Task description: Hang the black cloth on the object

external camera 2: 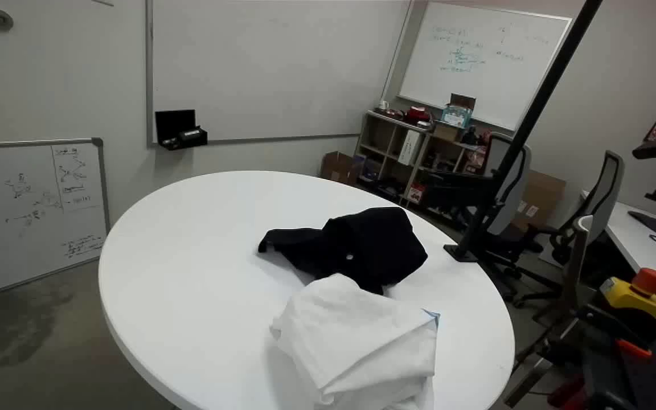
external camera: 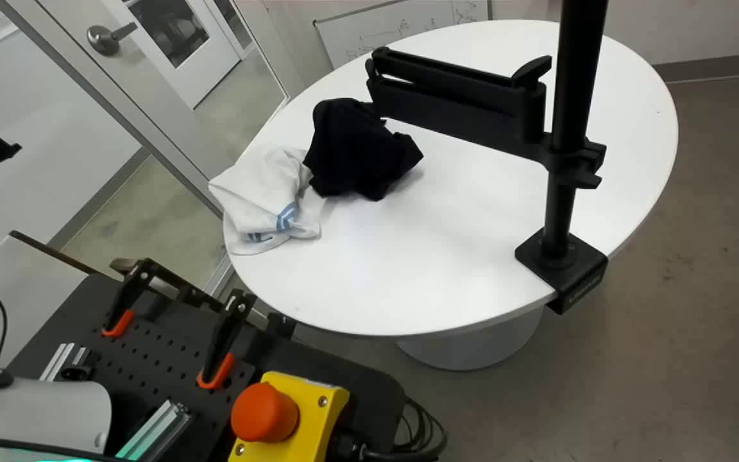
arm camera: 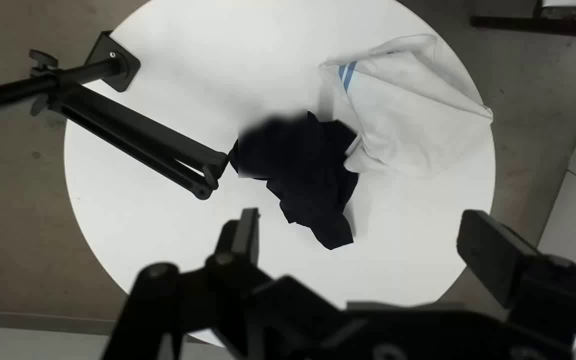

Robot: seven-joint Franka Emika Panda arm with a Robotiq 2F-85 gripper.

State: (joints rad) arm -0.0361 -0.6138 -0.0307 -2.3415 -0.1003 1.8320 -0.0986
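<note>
Black cloth [external camera: 358, 151]: matte, crumpled heap beside rumpled white cloth [external camera: 260, 192]; fingers [arm camera: 489, 256] spread wide.

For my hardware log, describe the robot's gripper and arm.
The gripper is black, with angular linkages, round pivot caps and blocky fingertips. In an exterior view, part of what seems the arm is rounded and light grey, crossed by a black cable.

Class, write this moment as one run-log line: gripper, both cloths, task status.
gripper: open, holding nothing | black cloth: crumpled on table | white cloth: beside black cloth | hanging on black stand: not done
</note>
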